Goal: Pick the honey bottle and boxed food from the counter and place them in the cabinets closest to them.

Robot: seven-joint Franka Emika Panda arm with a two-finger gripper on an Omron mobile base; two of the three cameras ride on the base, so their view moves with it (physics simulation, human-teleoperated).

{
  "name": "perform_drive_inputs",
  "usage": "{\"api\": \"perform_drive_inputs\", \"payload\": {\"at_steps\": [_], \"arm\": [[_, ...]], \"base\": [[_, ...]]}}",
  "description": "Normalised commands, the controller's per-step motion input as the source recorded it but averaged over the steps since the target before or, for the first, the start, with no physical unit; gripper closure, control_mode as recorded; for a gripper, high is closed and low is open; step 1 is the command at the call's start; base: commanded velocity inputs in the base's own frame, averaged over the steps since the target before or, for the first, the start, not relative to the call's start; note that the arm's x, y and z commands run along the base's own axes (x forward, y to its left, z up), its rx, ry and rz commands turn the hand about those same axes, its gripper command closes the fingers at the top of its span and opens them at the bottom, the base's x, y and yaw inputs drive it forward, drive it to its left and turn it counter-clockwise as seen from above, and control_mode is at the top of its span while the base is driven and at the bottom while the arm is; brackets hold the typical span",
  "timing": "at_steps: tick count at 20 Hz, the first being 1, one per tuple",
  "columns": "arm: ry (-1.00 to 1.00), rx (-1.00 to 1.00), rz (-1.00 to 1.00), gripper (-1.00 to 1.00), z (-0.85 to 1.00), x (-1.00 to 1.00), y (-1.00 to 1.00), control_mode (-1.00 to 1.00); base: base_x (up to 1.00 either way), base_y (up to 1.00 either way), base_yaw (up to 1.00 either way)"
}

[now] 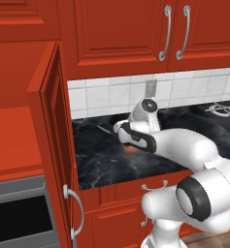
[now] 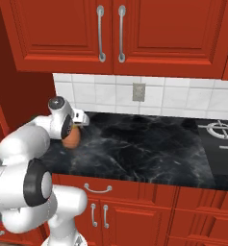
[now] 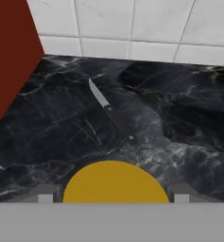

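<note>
The honey bottle, rounded and orange-brown, is at the left end of the black counter. In the hand view its yellow-orange top sits between the two fingertips. My gripper comes down over it, shut on the bottle, and most of the bottle's orange body shows under the hand. Whether the bottle rests on the counter or hangs just above it I cannot tell. The red upper cabinets have closed doors. The boxed food is out of view.
A knife lies on the counter just beyond the bottle. A tall red cabinet door stands open at the counter's left end, with plain red shelves inside. Stove burners are at the right, and a wall outlet is on the tiles.
</note>
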Motion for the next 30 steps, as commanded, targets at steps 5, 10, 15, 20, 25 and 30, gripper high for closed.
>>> {"api": "perform_drive_inputs", "payload": {"at_steps": [5, 10, 15, 20, 25, 30], "arm": [[0.0, 0.05, -0.04, 1.0, 0.75, -0.41, 0.0, -1.0], [0.0, 0.04, -0.02, 1.0, 0.68, -0.61, -0.03, -1.0], [0.0, 0.04, -0.01, 1.0, 0.65, -0.72, -0.06, -1.0], [0.0, 0.02, 0.0, 1.0, 0.63, -0.78, -0.02, -1.0], [-0.01, 0.0, 0.0, 1.0, 0.55, -0.88, -0.02, -1.0], [-0.07, 0.0, 0.0, 1.0, 0.46, -0.98, -0.05, -1.0]], "base": [[0.0, 0.0, 0.0], [0.0, 0.0, 0.0], [0.0, 0.0, 0.0], [0.0, 0.0, 0.0], [0.0, 0.0, 0.0], [0.0, 0.0, 0.0]]}}
